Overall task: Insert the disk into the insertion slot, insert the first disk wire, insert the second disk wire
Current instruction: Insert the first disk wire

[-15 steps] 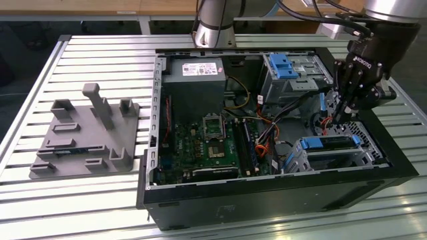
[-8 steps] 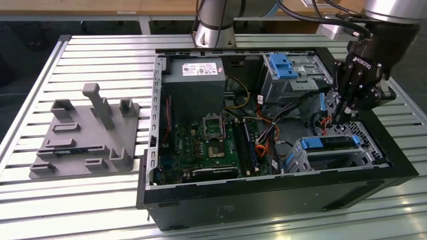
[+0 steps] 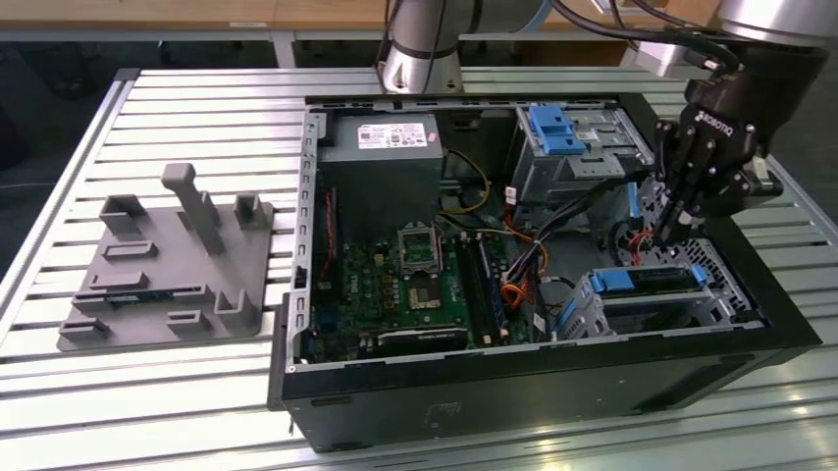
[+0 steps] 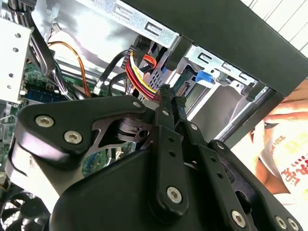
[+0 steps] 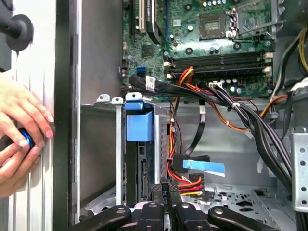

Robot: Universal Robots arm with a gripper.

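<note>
The disk (image 3: 642, 282), framed by its blue carrier (image 5: 139, 120), sits inside the insertion slot (image 3: 713, 294) at the case's corner on the exterior view's right. My gripper (image 3: 664, 234) hangs just behind the disk's rear edge, its two fingers (image 5: 159, 192) pressed close together. A plug with red, yellow and black wires (image 5: 190, 183) lies right beside the fingertips (image 4: 165, 91); I cannot tell whether they pinch it. A thin red cable (image 5: 169, 144), likely the first disk wire, runs down next to the disk. A black plug with a blue tag (image 5: 202, 166) lies close by.
A taller metal bay with a blue latch (image 3: 556, 128) stands behind the slot. Thick black cable bundles (image 5: 250, 120) cross above the case floor. The motherboard (image 3: 406, 285) fills the middle. A person's hands (image 5: 21, 130) rest outside the case wall. A grey fixture (image 3: 171, 265) stands on the table.
</note>
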